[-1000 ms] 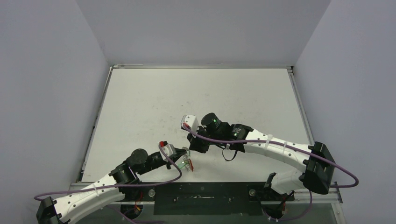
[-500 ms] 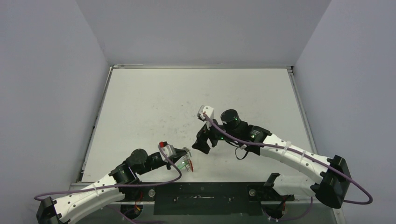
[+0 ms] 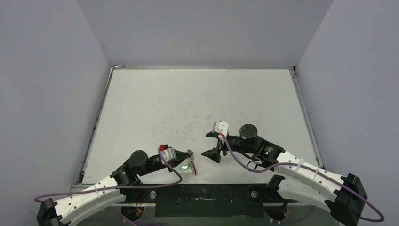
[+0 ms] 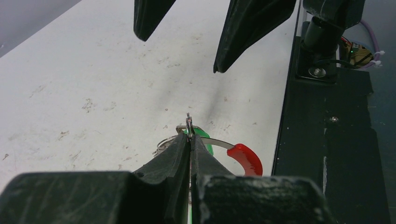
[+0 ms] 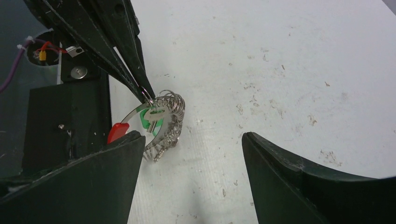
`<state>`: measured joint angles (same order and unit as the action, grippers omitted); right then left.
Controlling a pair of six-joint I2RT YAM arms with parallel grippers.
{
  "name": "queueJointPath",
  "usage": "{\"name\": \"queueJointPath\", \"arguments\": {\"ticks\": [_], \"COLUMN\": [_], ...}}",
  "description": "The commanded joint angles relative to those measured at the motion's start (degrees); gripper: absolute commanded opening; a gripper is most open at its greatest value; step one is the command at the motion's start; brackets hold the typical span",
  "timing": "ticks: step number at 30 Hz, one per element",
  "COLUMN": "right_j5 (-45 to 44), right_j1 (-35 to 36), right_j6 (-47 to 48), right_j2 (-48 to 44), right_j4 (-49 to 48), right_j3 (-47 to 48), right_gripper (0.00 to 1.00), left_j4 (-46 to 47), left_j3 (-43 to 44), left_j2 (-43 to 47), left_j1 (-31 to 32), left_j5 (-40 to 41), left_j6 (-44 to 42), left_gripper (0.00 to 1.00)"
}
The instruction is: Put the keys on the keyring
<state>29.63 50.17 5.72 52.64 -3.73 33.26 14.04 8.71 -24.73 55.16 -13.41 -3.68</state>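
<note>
Currently the left claw [image 3: 190,152] is clenched, with its two black fingertips [image 4: 188,142] pressed together on a thin wire loop at the top of the keyring [image 3: 192,166]. The right wrist view shows the same grip: the pointed tips meet on that loop just above the keyring [image 5: 171,122], which appears as a bunch of silvery links joined to a flat curved band with a red segment [image 5: 117,132]. The keys [image 5: 150,113] sit inside this bunch as a small silver blade lying against the bright green tag [image 5: 158,124]. The keys are touching the links, but whether they are threaded onto the ring cannot be told. The lowest links hang clear of the white table [image 3: 197,94]. The whole bunch is at the near edge of the table, slightly left of that edge's middle and just beside the black mounting plate [image 3: 207,197]. In the left wrist view the green tag [image 4: 202,138] and the red segment [image 4: 247,158] show just behind the closed tips. The right claw [image 3: 206,144] is released, with its jaws spread wide and nothing between them. It is just to the right of the keyring, apart from it, with its tips turned toward the left claw. The scuffed table surface is visible between its two fingers [image 5: 299,182].
</note>
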Motion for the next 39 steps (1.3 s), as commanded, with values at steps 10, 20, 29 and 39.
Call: {"name": "queueJointPath", "arguments": {"ticks": [10, 20, 29, 39], "right_j5": [22.63, 23.09, 23.61, 20.02], "right_j1": [0.56, 1.14, 1.75, 1.94], "right_j6": [9.24, 11.15, 12.45, 15.65], "right_j2": [12.24, 11.35, 13.18, 13.15], "right_j4": [-12.39, -10.54, -7.44, -1.33], "right_j3": [3.26, 2.23, 3.34, 3.17], "right_gripper": [0.33, 0.19, 0.0, 0.0], "left_j4": [9.66, 9.81, 9.6, 9.81], "left_j3": [0.67, 0.52, 0.45, 0.69], "left_j2": [-3.38, -3.4, -3.25, -3.04], "left_j1": [0.22, 0.22, 0.22, 0.22], "left_j5": [-7.91, -7.87, -7.71, -7.9], "left_j6": [-0.28, -0.54, -0.59, -0.54], "left_gripper": [0.0, 0.0, 0.0, 0.0]}}
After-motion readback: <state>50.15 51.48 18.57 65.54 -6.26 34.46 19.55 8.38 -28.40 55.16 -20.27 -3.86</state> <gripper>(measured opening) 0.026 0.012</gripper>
